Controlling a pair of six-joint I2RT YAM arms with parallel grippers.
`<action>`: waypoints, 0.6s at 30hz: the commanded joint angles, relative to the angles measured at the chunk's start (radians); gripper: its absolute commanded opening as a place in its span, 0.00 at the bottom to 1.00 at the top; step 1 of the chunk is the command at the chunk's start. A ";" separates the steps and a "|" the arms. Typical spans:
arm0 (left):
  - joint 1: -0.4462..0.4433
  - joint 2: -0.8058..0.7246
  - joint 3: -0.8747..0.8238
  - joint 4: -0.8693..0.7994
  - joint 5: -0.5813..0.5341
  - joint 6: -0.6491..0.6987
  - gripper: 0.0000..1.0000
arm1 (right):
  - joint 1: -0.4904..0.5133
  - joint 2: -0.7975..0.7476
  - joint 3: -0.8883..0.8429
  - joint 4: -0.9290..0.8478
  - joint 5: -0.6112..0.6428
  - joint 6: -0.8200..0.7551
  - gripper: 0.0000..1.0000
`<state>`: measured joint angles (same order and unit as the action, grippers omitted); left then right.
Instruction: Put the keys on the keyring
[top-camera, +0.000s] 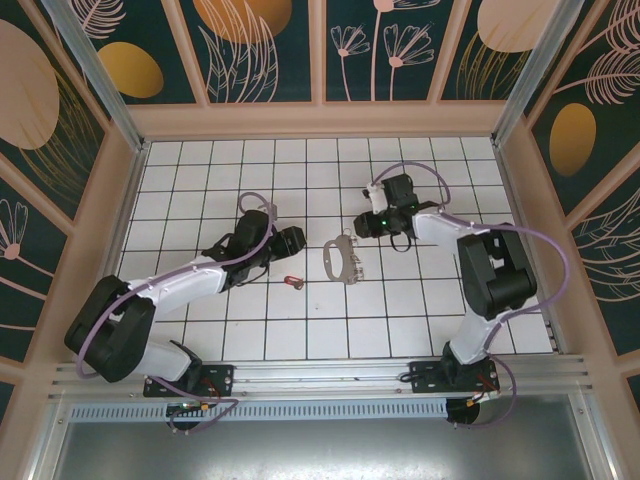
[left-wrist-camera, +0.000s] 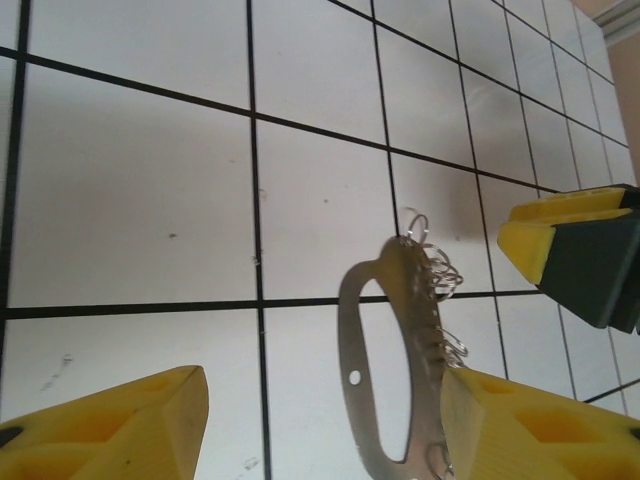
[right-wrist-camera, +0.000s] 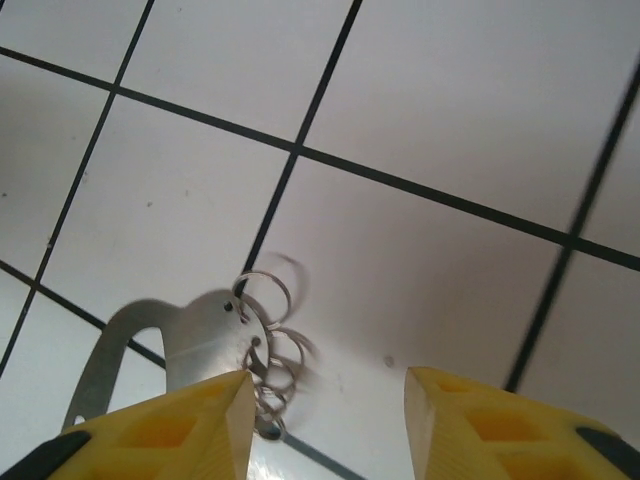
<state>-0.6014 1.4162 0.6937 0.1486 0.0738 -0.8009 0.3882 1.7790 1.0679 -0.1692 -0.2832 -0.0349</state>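
Left gripper (left-wrist-camera: 322, 410) spread, the keyring (left-wrist-camera: 412, 310) between its fingers, lower end cut off by the frame. Right gripper (right-wrist-camera: 328, 400) spread; one finger hides part of the keyring, wire loops (right-wrist-camera: 280, 350) blurred.

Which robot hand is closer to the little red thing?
The left gripper: the red-headed piece lies on its side of the keyring; the right gripper is across it.

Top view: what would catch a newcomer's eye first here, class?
The pale metal keyring lies mid-floor on the white tiles, between the left gripper and the right gripper, both open. A tiny red key lies apart, just left of the keyring, near the left gripper.
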 joint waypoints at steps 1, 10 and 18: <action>0.009 -0.029 -0.032 -0.028 0.003 0.047 0.62 | 0.011 0.050 0.070 -0.059 -0.010 -0.048 0.40; 0.009 -0.065 -0.060 0.008 0.069 0.137 0.63 | 0.035 0.165 0.174 -0.111 -0.024 -0.097 0.35; 0.010 -0.066 -0.049 -0.021 0.086 0.187 0.73 | 0.050 0.233 0.230 -0.156 -0.055 -0.122 0.36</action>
<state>-0.5964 1.3655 0.6415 0.1452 0.1501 -0.6533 0.4278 1.9865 1.2621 -0.2775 -0.3161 -0.1307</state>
